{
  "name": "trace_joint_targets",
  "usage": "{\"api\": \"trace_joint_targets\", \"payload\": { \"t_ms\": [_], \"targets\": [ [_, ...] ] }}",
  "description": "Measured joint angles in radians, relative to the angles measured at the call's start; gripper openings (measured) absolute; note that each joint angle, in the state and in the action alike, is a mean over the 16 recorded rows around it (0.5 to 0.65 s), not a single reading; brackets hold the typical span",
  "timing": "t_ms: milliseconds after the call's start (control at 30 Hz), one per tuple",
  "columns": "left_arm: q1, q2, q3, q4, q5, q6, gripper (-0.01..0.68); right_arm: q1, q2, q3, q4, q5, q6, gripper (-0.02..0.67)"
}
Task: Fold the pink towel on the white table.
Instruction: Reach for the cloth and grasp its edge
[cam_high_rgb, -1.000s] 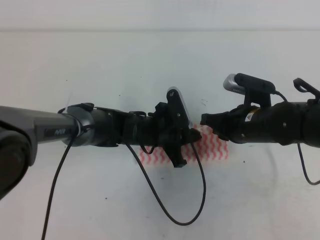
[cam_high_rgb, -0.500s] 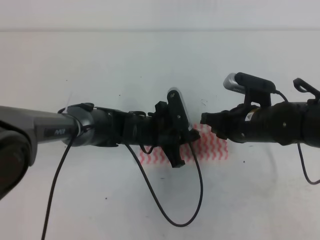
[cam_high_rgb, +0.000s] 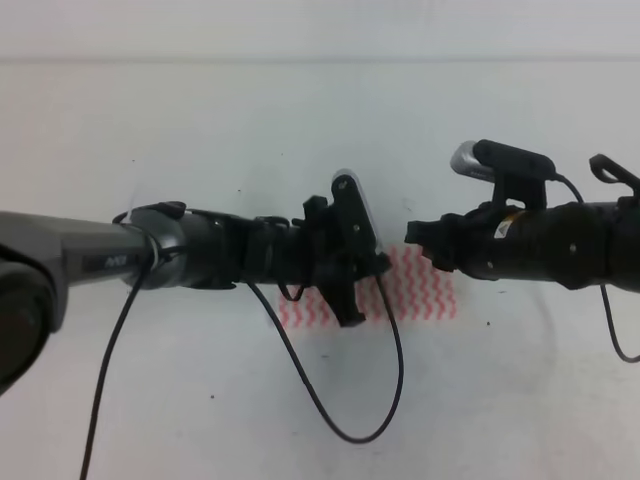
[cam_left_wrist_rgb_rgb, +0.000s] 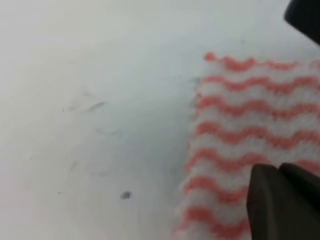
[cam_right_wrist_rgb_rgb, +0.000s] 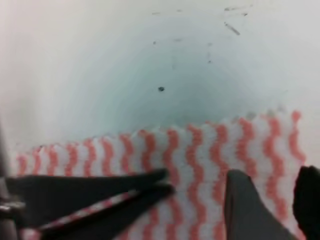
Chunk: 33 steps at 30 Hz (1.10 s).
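The pink towel (cam_high_rgb: 425, 296) with wavy pink and white stripes lies flat as a small rectangle on the white table (cam_high_rgb: 180, 400), partly hidden under both arms. My left gripper (cam_high_rgb: 384, 264) hovers over the towel's left part; in the left wrist view its dark fingers (cam_left_wrist_rgb_rgb: 280, 200) sit pressed together above the towel (cam_left_wrist_rgb_rgb: 245, 120). My right gripper (cam_high_rgb: 411, 234) is over the towel's far edge. In the right wrist view its two fingers (cam_right_wrist_rgb_rgb: 245, 205) stand apart with the towel (cam_right_wrist_rgb_rgb: 200, 150) showing between them.
A black cable (cam_high_rgb: 340, 400) hangs from the left arm and loops over the table in front of the towel. A few small dark specks (cam_right_wrist_rgb_rgb: 161, 89) mark the table. The table's far edge runs along the top (cam_high_rgb: 320, 62).
The left gripper has drawn back slightly to the left, showing more of the towel. The right arm has shifted slightly. The towel has not moved.
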Motion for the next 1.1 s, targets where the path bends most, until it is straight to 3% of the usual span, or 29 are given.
{"api": "trace_joint_targets", "payload": {
  "t_ms": [233,600,800,1100],
  "targets": [
    [0.006,-0.090,0.010,0.018,-0.123,-0.212,-0.005,-0.015,0.000,-0.051,-0.041,0.089,-0.001,0.186],
    [0.018,-0.243,0.115,0.148,-0.210,-0.641,-0.005,-0.021,0.009,-0.149,-0.101,0.279,-0.002,0.043],
    [0.019,-0.280,0.203,0.213,-0.190,-0.750,-0.005,-0.020,0.031,-0.161,-0.103,0.332,-0.002,-0.009],
    [0.020,-0.272,0.283,0.237,-0.166,-0.792,-0.005,-0.019,0.075,-0.161,-0.094,0.383,-0.002,-0.016]
  ]
}}
